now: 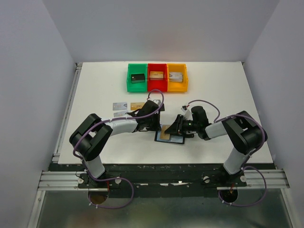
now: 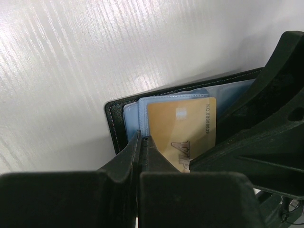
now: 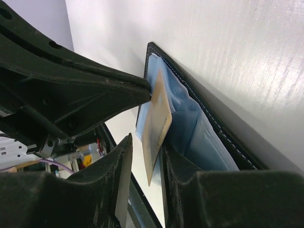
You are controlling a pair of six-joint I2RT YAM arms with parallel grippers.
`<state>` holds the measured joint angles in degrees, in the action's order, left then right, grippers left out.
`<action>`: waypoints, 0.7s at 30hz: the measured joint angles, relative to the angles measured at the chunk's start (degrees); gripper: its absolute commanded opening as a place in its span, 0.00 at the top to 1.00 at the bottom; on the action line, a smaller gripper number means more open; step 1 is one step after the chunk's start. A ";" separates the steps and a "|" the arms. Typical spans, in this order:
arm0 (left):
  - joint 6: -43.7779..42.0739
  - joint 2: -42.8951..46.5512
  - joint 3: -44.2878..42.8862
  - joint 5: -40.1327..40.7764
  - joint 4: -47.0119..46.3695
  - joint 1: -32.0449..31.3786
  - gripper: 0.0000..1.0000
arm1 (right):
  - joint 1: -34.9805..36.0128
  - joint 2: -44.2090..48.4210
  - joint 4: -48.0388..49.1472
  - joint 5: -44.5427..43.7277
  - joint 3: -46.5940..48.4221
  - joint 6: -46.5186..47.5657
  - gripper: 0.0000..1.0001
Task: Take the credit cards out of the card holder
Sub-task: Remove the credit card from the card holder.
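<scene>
The black card holder (image 1: 178, 139) lies open on the table between the arms, its blue-grey lining (image 2: 133, 111) facing up. A tan-gold credit card (image 2: 180, 130) sticks out of a slot. My left gripper (image 2: 142, 138) is shut on the lining's edge beside that card. My right gripper (image 3: 145, 154) straddles the free end of the same card (image 3: 159, 111). Its jaws stand open, the card rests against the right finger and a gap shows at the left one. Two silver-grey cards (image 1: 119, 106) and a tan-gold card (image 1: 137, 105) lie loose on the table to the left.
Green (image 1: 137, 83), red (image 1: 157, 84) and yellow (image 1: 176, 84) bins stand in a row at the back, each holding cards. The left gripper's body (image 3: 71, 90) crowds the right wrist view. White walls enclose the table.
</scene>
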<state>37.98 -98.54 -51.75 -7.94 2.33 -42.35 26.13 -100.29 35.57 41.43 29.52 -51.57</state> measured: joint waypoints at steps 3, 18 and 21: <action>0.28 -0.04 0.00 0.00 0.00 0.02 1.00 | -0.02 1.11 -1.33 -0.13 -0.02 0.63 0.65; 1.29 -0.22 0.00 0.00 0.02 0.39 1.00 | -1.14 4.87 -5.57 -0.44 -0.02 2.58 0.66; 1.53 -0.26 0.00 -0.02 0.00 0.52 1.00 | -1.31 5.68 -5.99 -0.48 -0.02 3.17 0.66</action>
<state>39.51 -98.80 -51.75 -7.97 2.33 -41.82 24.82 -94.61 29.58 40.95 29.50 -48.40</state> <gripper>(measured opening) 0.028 0.342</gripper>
